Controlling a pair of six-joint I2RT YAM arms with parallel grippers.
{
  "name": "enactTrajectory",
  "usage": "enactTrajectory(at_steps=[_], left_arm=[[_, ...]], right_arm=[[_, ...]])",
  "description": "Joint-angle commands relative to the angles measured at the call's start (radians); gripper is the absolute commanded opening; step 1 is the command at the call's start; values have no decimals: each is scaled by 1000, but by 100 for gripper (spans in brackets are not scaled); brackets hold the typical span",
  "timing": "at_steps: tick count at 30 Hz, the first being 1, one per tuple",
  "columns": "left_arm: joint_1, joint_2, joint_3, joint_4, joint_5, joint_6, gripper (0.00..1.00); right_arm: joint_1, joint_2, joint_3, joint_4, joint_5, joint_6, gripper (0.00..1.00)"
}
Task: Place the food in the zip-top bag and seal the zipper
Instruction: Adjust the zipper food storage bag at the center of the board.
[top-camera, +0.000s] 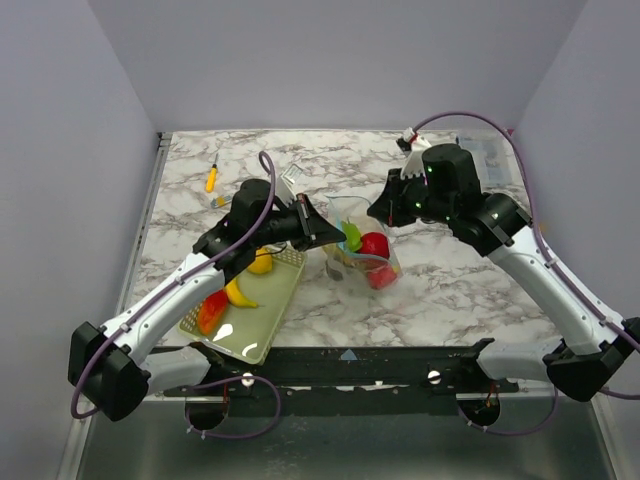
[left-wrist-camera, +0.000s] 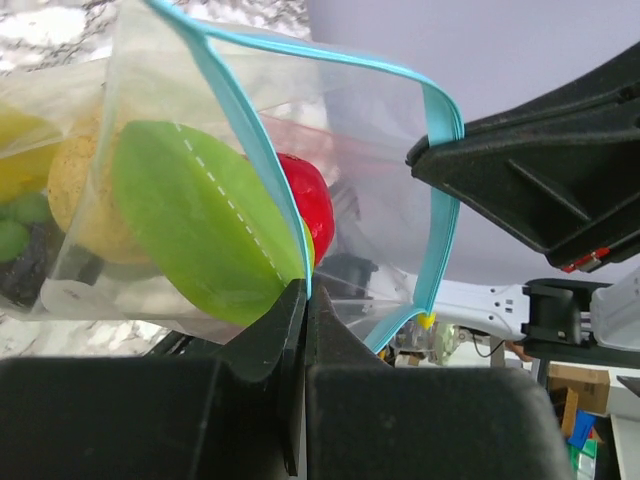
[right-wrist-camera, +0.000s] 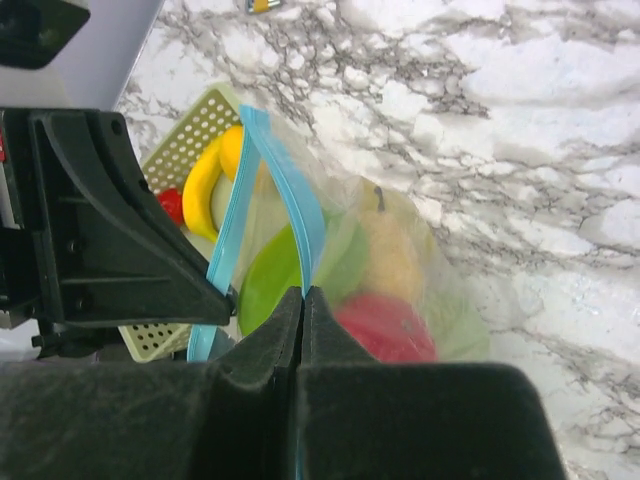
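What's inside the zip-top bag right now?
Through the clear zip-top bag: a green piece, a red piece and a pale yellow pear. Anything beneath them is hidden.

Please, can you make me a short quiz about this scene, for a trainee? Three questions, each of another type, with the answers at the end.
1. True or false: the left claw and the right claw are both shut on the zipper.
2. Where does the banana lie? A: inside the zip-top bag. B: in the mesh basket. C: in the right claw.
3. Fill the gap: inside the bag, the glossy piece beside the green piece is coloured ___.

Key: 1 true. 2 B. 3 red.
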Motion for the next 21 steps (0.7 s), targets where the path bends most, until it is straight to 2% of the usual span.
enactTrajectory(at_steps=[1, 3, 6, 9, 12, 18, 19, 21], left_arm=[[4, -20, 23, 16, -47, 10, 0], [32, 20, 6, 5, -45, 12, 0], [72, 91, -12, 31, 41, 29, 0], [73, 65, -66, 100, 35, 32, 0], [76, 30, -97, 129, 20, 44, 14], [76, 32, -62, 35, -7, 113, 30], [76, 33, -61, 36, -6, 111, 30], [76, 38, -55, 42, 9, 108, 20]], right_arm=[[6, 44, 76, 5, 42, -44, 1], [6, 58, 50, 37, 63, -60, 1], [5, 87, 10, 58, 128, -77, 1], [6, 101, -15, 75, 181, -100, 1], [5, 122, 1, 74, 142, -128, 1], [7, 148, 45, 77, 39, -166, 1], [5, 151, 48, 78, 31, -169, 1], [5, 157, 51, 85, 19, -172, 1]])
